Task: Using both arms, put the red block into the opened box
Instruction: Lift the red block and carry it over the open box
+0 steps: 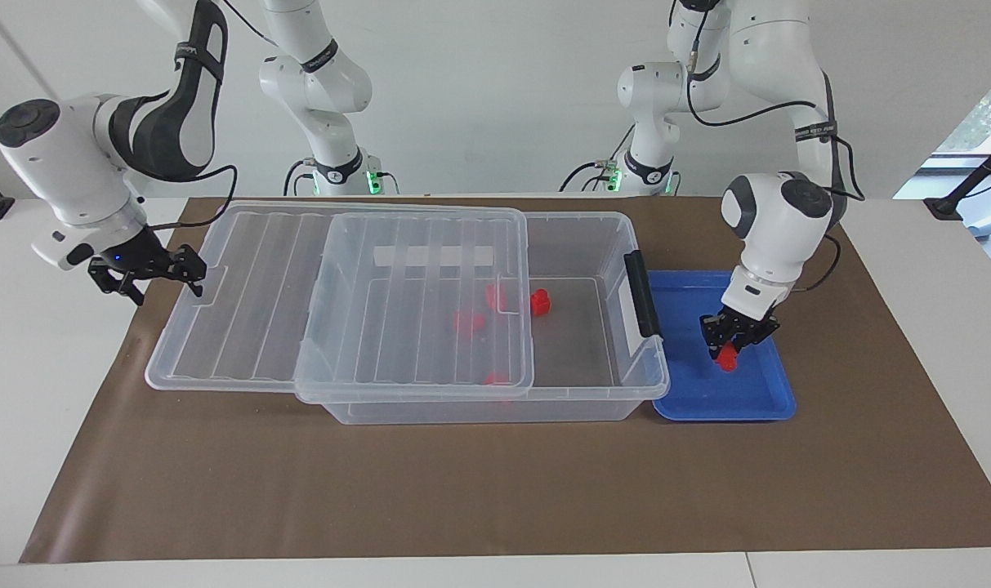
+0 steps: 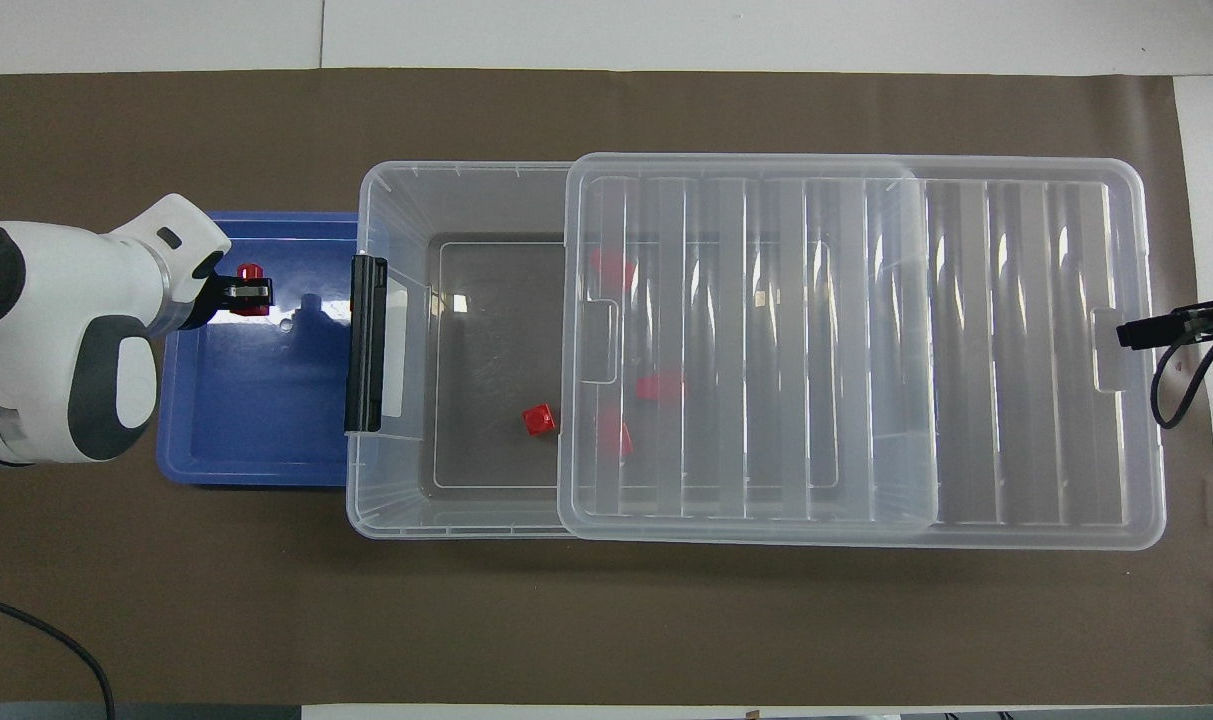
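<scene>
- At the left edge of the facing view, the right hand [image 1: 145, 273] hangs at the end of the lid [image 1: 242, 294] with its fingers spread apart. Its tips sit just beside the lid's end tab; I cannot tell whether they touch it.
- The lid is clear and ribbed. It lies on the box [image 1: 593, 327], slid out toward the right arm's end, so its left portion in the facing view overhangs the brown mat [image 1: 462, 490].
- The box fills the middle of the frame. Its end with the black latch [image 1: 642, 294] is uncovered and open to the air.
- Inside the box lie several red pieces. One bare red piece [image 1: 540, 304] shows in the uncovered part; the others [image 1: 466, 321] are seen through the lid.
- Right of the box, touching its latch end, is a shallow blue tray [image 1: 756, 400] on the mat.
- In the right part of the frame, the left hand [image 1: 736, 341] is over the tray, its fingers clamped on the red block [image 1: 728, 358]. Whether the block is clear of the tray floor I cannot tell.
- In the overhead view the same grip shows at the upper left, the red block [image 2: 250, 271] at the fingertips of the left hand [image 2: 249, 292] over the tray [image 2: 256, 440].
- The mat covers a white table [image 1: 936, 327].
</scene>
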